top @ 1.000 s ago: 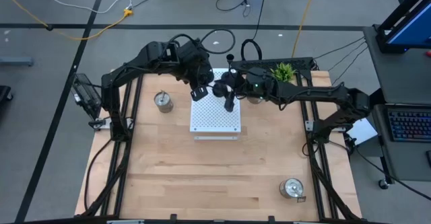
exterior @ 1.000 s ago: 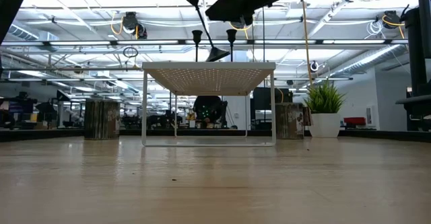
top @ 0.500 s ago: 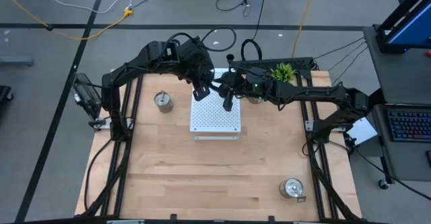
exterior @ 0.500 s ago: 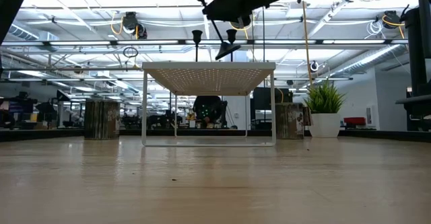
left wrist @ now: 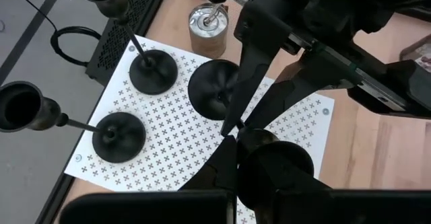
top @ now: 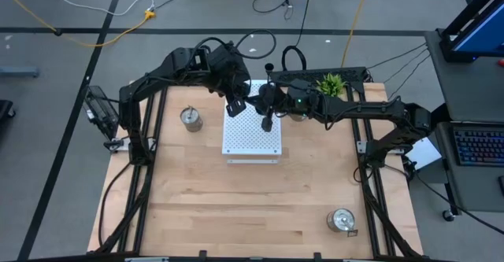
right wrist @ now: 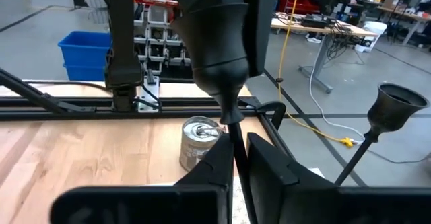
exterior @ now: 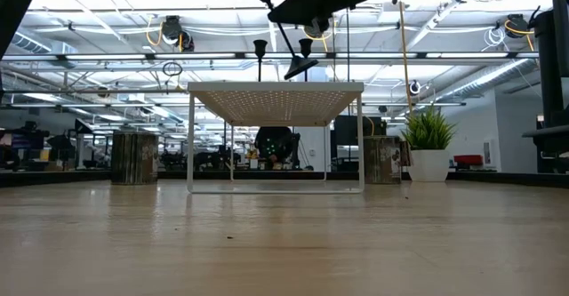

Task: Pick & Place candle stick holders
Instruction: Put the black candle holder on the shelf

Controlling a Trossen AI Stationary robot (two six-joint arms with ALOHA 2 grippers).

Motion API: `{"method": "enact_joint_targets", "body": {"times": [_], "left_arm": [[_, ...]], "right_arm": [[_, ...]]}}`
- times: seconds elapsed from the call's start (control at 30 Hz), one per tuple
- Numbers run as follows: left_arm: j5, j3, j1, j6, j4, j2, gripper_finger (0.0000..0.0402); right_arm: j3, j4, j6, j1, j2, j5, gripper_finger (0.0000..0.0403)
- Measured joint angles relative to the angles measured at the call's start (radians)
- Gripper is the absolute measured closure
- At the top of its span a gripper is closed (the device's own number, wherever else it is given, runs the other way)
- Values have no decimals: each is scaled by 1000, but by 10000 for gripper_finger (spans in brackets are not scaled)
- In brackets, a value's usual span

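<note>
Both arms reach inward and meet in the upper middle of the high view. The left end effector (top: 234, 105) and the right end effector (top: 266, 120) hang close together, each with its fingers pinched closed.

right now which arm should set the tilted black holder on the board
Right, probably: the right gripper is shut on the stem of the holder, base just above the board. The left gripper crowds its cup.

Two dark jointed arms, black cables looped along links; green light on right arm (top: 300, 101).
</note>
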Motion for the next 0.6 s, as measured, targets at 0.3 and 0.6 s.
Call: {"method": "enact_joint_targets", "body": {"times": [0.3,0.6], "left_arm": [[1,0,0,-1,0,0,389],[-11,0,2,6,5,0,353]], "right_arm": [[0,1,-1,0,0,9,386],[0,3,23,0,0,13,393]]}}
